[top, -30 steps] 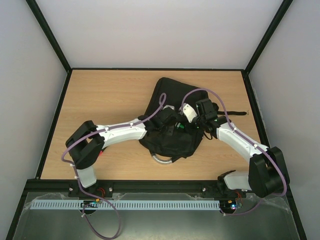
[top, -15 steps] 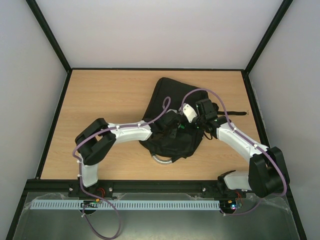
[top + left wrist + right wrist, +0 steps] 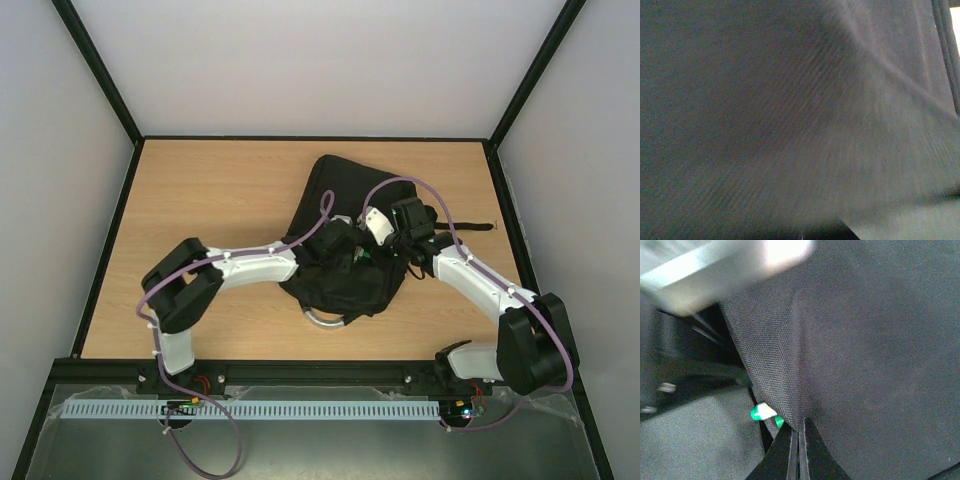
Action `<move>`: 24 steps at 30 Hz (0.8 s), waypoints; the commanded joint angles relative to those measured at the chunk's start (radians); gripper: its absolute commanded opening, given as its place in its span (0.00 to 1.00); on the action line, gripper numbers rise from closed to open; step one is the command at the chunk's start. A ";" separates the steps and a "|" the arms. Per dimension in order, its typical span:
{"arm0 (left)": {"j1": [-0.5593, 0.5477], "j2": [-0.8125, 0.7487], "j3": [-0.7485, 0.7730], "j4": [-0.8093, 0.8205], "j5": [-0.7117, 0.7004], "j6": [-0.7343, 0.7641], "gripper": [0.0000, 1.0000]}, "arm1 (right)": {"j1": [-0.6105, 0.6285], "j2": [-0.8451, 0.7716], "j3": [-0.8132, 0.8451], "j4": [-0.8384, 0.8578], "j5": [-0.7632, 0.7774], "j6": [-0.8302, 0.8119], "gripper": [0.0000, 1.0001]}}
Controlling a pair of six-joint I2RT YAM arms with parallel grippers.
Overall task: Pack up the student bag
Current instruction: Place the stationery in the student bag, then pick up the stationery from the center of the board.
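At centre, the right end effector [image 3: 799, 436] pinches the student bag [image 3: 865, 340].

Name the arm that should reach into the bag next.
Left, likely. The right fingers are pinched shut on the student bag, holding its fabric up, so they're busy. The left arm reaches over the bag, its camera filled with black fabric.

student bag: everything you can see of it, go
The student bag is black woven fabric. It lies slumped and creased on the wooden table, right of centre. A grey curved handle sticks out at its near edge, and a thin black strap trails right. The right gripper is pinched shut on a raised fold. The left gripper sits against its middle, jaws unseen.
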 commanded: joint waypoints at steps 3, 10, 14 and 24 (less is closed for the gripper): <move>-0.062 -0.219 -0.113 -0.107 0.021 0.008 0.06 | 0.011 0.001 -0.003 -0.037 -0.046 -0.009 0.01; -0.140 -0.509 -0.303 -0.308 -0.094 -0.031 0.47 | 0.011 -0.007 -0.003 -0.039 -0.052 -0.009 0.01; -0.107 -0.683 -0.387 -0.451 -0.276 -0.099 0.74 | 0.011 -0.007 -0.001 -0.043 -0.055 -0.010 0.01; 0.184 -0.944 -0.602 -0.475 -0.180 -0.165 0.91 | 0.011 0.000 0.003 -0.050 -0.057 -0.013 0.01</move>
